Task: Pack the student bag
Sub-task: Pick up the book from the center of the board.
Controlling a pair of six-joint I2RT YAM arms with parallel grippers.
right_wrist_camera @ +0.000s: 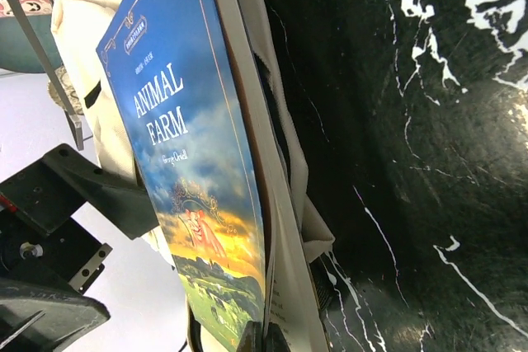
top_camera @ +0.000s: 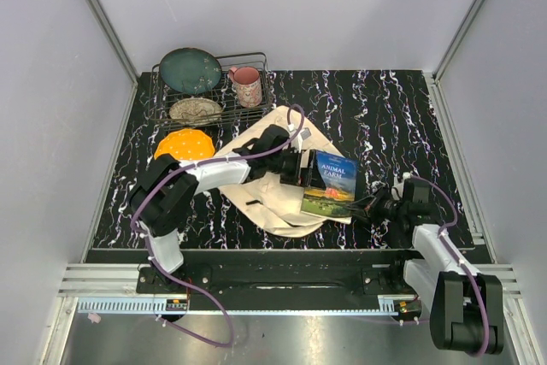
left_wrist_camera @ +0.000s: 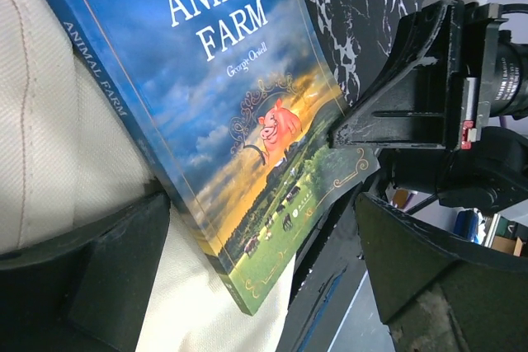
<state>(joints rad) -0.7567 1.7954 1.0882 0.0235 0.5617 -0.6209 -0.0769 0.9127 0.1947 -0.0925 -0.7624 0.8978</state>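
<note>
Student bag (top_camera: 275, 209) of cream canvas is seen lying flat near the middle of the tabletop (top_camera: 410, 126), closer to its left edge, with a corner reaching toward the wire dish rack (top_camera: 267, 96) at the back left corner. An Animal Farm paperback (top_camera: 330, 184) is laid face up across the bag's right side, its right part hanging over the dark marbled surface.

The left gripper (top_camera: 299, 167) is held over the bag just beside the book's left edge. Its fingers (left_wrist_camera: 107, 278) are spread wide, with bag fabric and the book's lower corner framed between them, and nothing is gripped.

The right gripper (top_camera: 369, 204) is set low near the front right, its fingers drawn fully together and their tips met with the book's right edge. Whether a cover or page is pinched cannot be told.

A green plate (top_camera: 190, 70), a pink mug (top_camera: 248, 85) and a speckled bowl (top_camera: 195, 109) are held in the rack. An orange fluted dish (top_camera: 184, 144) is placed just in front of it, touching the bag's left side.
</note>
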